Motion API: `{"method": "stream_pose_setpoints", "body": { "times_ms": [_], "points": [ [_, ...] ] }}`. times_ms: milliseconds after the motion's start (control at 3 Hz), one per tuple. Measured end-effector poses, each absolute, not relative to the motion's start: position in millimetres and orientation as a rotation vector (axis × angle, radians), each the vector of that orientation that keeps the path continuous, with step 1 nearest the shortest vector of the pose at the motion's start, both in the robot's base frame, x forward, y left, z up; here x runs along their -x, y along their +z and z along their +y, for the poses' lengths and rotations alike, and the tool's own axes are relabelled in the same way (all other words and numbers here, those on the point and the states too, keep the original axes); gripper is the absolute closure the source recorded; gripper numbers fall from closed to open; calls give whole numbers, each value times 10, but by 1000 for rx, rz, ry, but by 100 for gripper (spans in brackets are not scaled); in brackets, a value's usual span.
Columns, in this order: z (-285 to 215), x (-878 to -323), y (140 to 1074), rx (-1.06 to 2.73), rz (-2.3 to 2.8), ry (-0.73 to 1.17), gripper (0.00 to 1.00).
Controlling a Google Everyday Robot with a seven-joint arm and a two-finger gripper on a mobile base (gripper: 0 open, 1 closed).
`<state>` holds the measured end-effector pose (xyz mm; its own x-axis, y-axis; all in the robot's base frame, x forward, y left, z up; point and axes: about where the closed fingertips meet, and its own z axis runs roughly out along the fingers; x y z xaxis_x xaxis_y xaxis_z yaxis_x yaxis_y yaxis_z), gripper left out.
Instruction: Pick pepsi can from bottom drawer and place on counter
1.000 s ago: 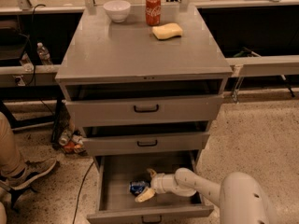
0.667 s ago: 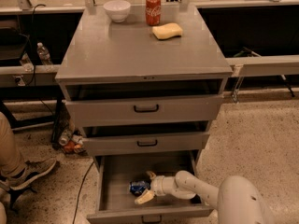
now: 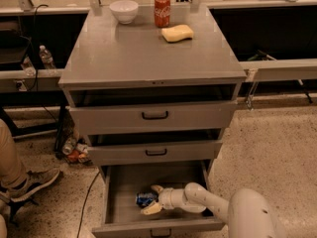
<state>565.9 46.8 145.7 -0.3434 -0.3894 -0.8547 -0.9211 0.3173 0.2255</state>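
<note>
Counter point(image 3: 148, 53) smooth; gripper point(image 3: 151, 199) glossy plastic, in bottom drawer point(image 3: 123, 192).

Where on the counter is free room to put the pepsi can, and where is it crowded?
The counter is bare across front and middle, up to the sponge. Crowded at the back: white bowl, red can, sponge. The pincer is down in the bottom drawer, open around the pepsi can.
</note>
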Motion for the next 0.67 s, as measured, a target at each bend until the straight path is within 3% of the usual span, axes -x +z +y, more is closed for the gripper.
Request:
{"method": "stream_pose_setpoints", "body": {
  "times_ms": [333,667],
  "points": [
    [467,-5639,1497,1155,1864,970,53],
    [462,-5629,1528,1155,1852,970,75]
  ]
}}
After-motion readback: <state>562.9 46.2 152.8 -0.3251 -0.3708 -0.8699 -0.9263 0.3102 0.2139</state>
